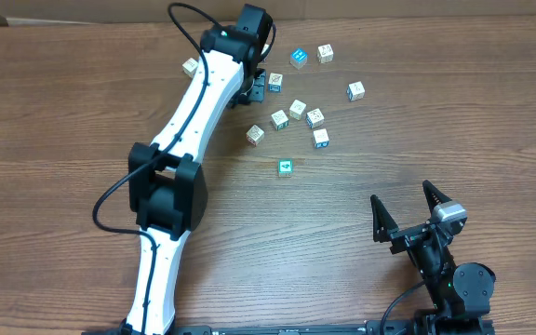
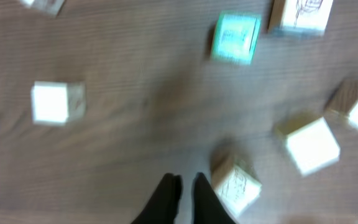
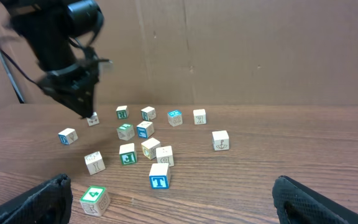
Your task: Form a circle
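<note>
Two arms share the wooden tabletop [image 1: 63, 140]. The left gripper [image 2: 186, 183] is closed on nothing, its tips well above the cubes [image 2: 235, 186]. The right gripper [image 1: 403, 200] sits well apart from the left gripper, jaws spread wide. Small cubes [image 1: 298, 109] lie scattered around the left gripper, mostly to its right, in a loose cluster rather than a ring.

My left arm [image 1: 198, 93] wears long white shells between chunky black joints, a black cable [image 1: 100, 209] looping off it, and my right arm [image 1: 440, 270] is all black with a small grey camera [image 1: 448, 214] and two tapered fingers [image 1: 378, 216].
</note>
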Motion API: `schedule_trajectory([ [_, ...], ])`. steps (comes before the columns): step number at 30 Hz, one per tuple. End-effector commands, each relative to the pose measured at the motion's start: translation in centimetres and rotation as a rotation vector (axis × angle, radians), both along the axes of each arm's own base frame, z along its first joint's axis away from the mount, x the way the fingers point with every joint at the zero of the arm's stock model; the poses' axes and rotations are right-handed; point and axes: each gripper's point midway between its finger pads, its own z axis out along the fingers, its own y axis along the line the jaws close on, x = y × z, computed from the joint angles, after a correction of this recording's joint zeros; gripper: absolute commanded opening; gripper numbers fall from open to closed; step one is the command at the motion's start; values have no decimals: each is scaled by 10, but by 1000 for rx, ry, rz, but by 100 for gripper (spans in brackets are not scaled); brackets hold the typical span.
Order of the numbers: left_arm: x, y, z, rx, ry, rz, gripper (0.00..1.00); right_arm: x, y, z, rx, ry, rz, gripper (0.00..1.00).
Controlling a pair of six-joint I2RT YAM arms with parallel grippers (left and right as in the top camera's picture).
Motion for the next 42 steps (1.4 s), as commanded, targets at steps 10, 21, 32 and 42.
schedule_trajectory([
  [10,-61,-1,-57,-1,260,1,4,1,-2,-2,-4,-6,-10,100],
  [21,-46,-37,-93,-82,161,-73,6,1,-2,-2,-4,-5,-10,100],
  [32,3,-95,-76,-269,-74,-146,8,1,-2,-2,-4,-5,-10,100],
  [42,40,-97,-28,-297,-216,-132,23,1,-2,-2,-4,-5,-10,100],
])
